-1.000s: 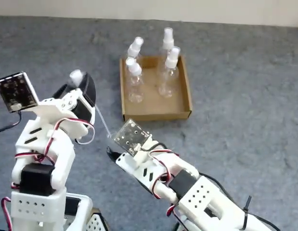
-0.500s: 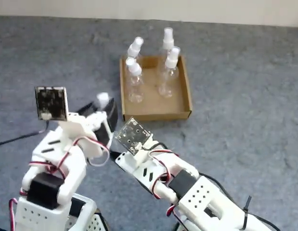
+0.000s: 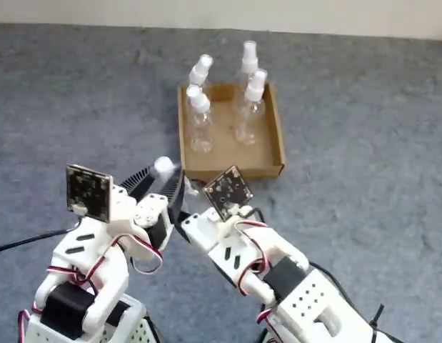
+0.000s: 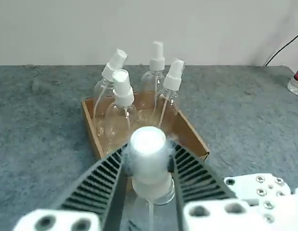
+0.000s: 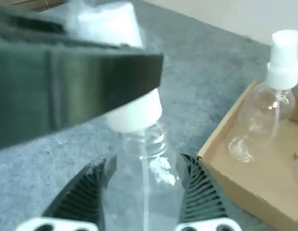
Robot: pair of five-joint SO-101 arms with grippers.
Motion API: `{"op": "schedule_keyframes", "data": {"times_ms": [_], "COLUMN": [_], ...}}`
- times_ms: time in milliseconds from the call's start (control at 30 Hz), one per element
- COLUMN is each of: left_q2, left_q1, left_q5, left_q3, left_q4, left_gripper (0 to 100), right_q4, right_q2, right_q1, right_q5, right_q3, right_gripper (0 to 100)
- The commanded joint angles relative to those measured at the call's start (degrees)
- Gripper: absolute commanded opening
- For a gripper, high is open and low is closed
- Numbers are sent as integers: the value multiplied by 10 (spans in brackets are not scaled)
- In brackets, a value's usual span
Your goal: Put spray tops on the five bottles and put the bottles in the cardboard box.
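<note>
My left gripper (image 4: 148, 156) is shut on a white spray top (image 4: 148, 144). That top sits on the neck of a clear bottle (image 5: 141, 192), which stands upright with my right gripper (image 5: 144, 168) shut on its body. In the high view the left gripper (image 3: 162, 180) and the spray top (image 3: 163, 166) are just in front of the cardboard box (image 3: 231, 170), close to its front left corner. The right arm's wrist hides most of the bottle there. Several clear bottles with spray tops (image 3: 224, 107) stand inside the box.
The table is covered in grey carpet (image 3: 363, 143), open to the left and right of the box. Both arms crowd the near middle. A small container (image 4: 297, 82) and a dark cable show at the far edge in the left wrist view.
My left arm swung in from the left with the spray top and brought it onto the bottle in the right gripper. The right arm turned slightly toward the box.
</note>
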State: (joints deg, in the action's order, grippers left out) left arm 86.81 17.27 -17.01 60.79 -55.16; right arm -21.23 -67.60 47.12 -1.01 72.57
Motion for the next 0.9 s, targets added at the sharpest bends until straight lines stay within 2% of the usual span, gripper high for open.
{"op": "schedule_keyframes", "data": {"times_ms": [0,267,733,867], "left_q2": [0,-1,-1,-1], "left_q1": [24,29,65,66], "left_q5": [14,16,70,71], "left_q3": [7,20,22,6], "left_q4": [-8,-4,-9,-35], "left_gripper": [8,8,8,77], "right_q4": [5,5,1,1], "right_q2": [-35,-35,-34,-35], "right_q1": [5,4,3,-4], "right_q5": [-6,-6,-6,-5], "right_q3": [-14,-14,-13,-13], "right_gripper": [3,3,3,3]}}
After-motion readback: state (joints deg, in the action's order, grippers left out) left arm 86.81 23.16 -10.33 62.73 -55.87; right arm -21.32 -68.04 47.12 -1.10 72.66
